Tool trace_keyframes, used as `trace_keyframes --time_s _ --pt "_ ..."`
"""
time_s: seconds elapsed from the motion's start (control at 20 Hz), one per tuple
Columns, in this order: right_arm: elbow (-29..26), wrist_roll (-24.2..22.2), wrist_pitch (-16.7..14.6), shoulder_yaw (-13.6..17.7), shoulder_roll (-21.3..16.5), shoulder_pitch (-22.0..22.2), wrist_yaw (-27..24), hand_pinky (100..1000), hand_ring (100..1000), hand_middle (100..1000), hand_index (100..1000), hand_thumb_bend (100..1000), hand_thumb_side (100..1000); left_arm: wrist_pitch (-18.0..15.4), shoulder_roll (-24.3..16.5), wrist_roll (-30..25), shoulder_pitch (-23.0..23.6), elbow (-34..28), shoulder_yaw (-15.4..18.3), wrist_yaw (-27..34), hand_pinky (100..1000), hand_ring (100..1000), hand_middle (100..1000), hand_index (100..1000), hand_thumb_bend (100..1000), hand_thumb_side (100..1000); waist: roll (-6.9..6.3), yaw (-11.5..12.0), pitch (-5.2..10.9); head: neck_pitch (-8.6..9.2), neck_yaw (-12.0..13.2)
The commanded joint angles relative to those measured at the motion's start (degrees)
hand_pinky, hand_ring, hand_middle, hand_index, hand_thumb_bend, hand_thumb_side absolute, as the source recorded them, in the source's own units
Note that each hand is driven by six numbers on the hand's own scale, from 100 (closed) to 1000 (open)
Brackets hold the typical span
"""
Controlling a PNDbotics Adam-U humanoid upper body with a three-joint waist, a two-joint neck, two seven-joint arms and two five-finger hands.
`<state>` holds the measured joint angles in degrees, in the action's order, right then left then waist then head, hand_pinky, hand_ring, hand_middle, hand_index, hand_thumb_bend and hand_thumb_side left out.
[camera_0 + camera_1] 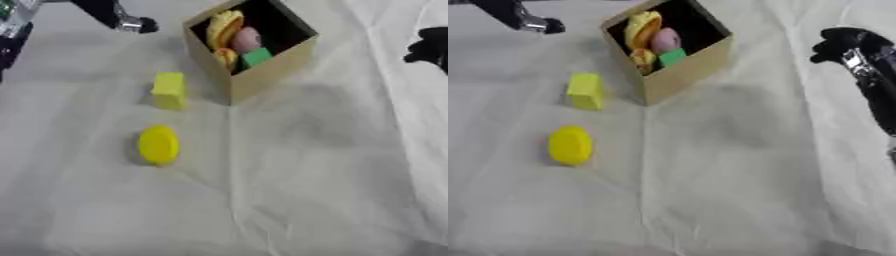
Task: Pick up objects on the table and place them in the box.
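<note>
Left hand [131, 23]: raised at upper left, above the cloth; finger state cannot be told.
Right hand [846, 42]: at right edge, finger state unclear.
Box [262, 70]: holds yellow, pink, green items.
Yellow block [169, 90], yellow disc [158, 144]: on the cloth.

Yellow block [169, 90], yellow disc [158, 144], tan box [262, 75]

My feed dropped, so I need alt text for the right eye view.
A tan box at top centre holds yellow, pink and green items, while a yellow block and a yellow disc lie on the white cloth to its left. The right robot hand hangs at the right edge; the left robot hand shows at top left.
</note>
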<state>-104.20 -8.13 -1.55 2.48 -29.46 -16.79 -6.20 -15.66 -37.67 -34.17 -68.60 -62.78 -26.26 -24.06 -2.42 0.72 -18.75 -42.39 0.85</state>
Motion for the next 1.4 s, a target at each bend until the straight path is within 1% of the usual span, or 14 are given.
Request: trace_keyframes --time_s 0.05,0.2,0.35,0.55,0.75,0.85,1.0,1.05,1.25,1.4 --pt "-0.7 0.3 0.2 0.6 -1.2 -0.5 0.2 901 712 667 804 100 755 2.1 -2.0 -2.8 -0.8 -0.5 -0.6 1.3 819 764 750 865 504 587 0.07 -0.2 1.23 -0.57 0.2" --pt "-0.7 0.5 0.3 0.7 -1.2 -0.5 0.3 901 712 667 804 100 755 2.1 -1.1 -5.4 -1.1 2.3 -0.3 0.8 820 767 749 864 533 583 -0.01 -0.3 1.16 -0.94 0.4" --pt "-0.7 0.5 0.3 0.8 -0.9 -0.5 0.2 901 712 667 804 100 754 1.5 0.2 -6.1 -1.3 5.5 0.4 -0.7 817 764 742 853 550 577 0.03 -0.6 1.19 -0.89 0.4" --pt "-0.8 0.6 0.3 0.8 -0.8 -0.6 0.1 901 712 667 804 100 755 -0.2 1.3 -6.5 -0.9 8.4 0.0 -3.7 819 773 751 860 589 571 0.13 -0.6 1.13 -0.71 0.6" --pt "-0.8 0.5 0.4 0.7 -0.7 -0.6 0.0 901 712 666 803 100 757 -2.0 2.3 -6.0 -0.4 10.4 -0.3 -7.6 824 782 764 873 614 532 0.22 -0.4 0.90 -0.52 0.7" --pt "-0.8 0.5 0.5 0.7 -0.6 -0.7 0.0 901 711 666 803 100 758 -2.9 3.0 -5.9 -0.2 11.4 -0.1 -8.3 826 785 770 876 605 475 0.26 -0.4 0.79 -0.33 0.7" --pt "-0.8 0.5 0.6 0.7 -0.5 -0.7 -0.1 901 711 666 803 100 759 -4.3 4.1 -7.1 -0.2 12.4 -0.1 -7.6 828 785 771 877 596 462 0.30 -0.6 0.65 -0.16 0.9" --pt "-0.8 0.5 0.6 0.7 -0.5 -0.7 -0.1 901 711 664 802 100 760 -4.6 4.4 -7.5 -0.3 12.5 -0.1 -7.3 831 789 776 881 585 439 0.30 -0.6 0.61 -0.08 1.0" --pt "-0.8 0.4 0.7 0.6 -0.4 -0.6 -0.1 901 711 664 802 100 762 -5.2 4.8 -9.5 -0.6 11.0 -0.5 -5.1 840 797 784 885 589 468 0.26 -0.7 0.51 0.03 1.1" --pt "-0.8 0.4 0.8 0.6 -0.4 -0.5 -0.1 901 710 663 802 100 763 -5.1 4.5 -11.1 -0.8 8.7 -0.8 -3.4 844 801 785 885 594 471 0.11 -0.7 0.48 0.02 1.2"
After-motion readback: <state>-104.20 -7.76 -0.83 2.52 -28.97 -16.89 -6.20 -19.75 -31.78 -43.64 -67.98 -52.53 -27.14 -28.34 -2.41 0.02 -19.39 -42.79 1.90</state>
